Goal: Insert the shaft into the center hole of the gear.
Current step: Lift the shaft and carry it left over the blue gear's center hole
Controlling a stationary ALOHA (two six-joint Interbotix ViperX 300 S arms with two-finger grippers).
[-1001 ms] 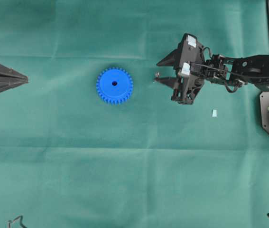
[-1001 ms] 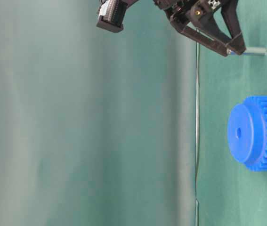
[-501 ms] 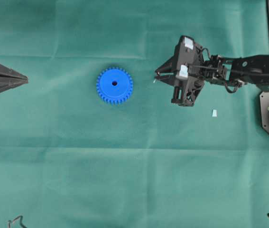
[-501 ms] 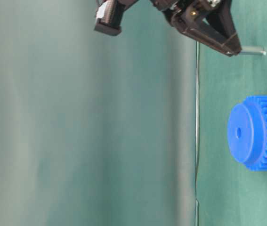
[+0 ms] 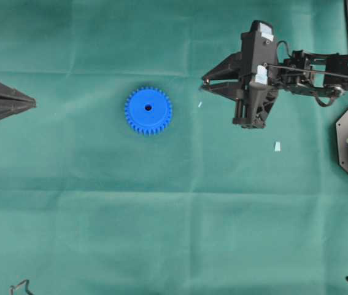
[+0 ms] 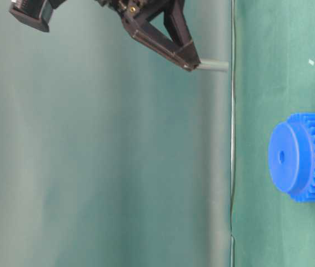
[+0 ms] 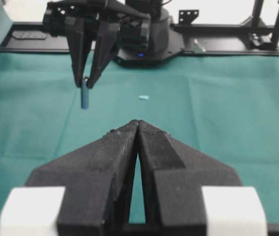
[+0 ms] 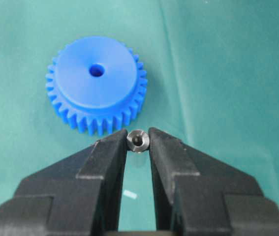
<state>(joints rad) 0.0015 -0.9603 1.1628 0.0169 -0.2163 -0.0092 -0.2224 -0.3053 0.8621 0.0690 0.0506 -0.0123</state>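
Showing the task at its transport stage, the four views find the shaft point(image 8: 138, 141) clamped between the fingertips of the right hand point(image 8: 138, 142) and carried clear of the worktop point(image 5: 161, 233). In the table-level view the shaft point(image 6: 213, 66) sticks out from the tips of the right hand point(image 6: 190, 62), well off the green cloth; in the left wrist view it hangs roughly upright below the same hand point(image 7: 85, 83), its lower end free. The right wrist view looks along the shaft, so only its round end face shows, pinched on both sides by the black fingers point(image 8: 105, 162). The gear point(image 5: 148, 110) lies flat on the cloth, with its center hole point(image 5: 148, 107) facing up and empty. In the overhead view the right hand point(image 5: 205, 83) stands to the right of the gear and well apart from it. The left hand point(image 7: 138, 129) is clenched with nothing between its fingers, resting at the left edge of the overhead view point(image 5: 29, 102) and playing no visible part. A small pale scrap point(image 5: 277, 146) and a tinier fleck point(image 5: 200, 104) lie on the cloth, away from the gear. Done so far: pick-up and lift. Left to do, as judged from these views: carrying the shaft over the hole, aligning it, lowering it in, and releasing.
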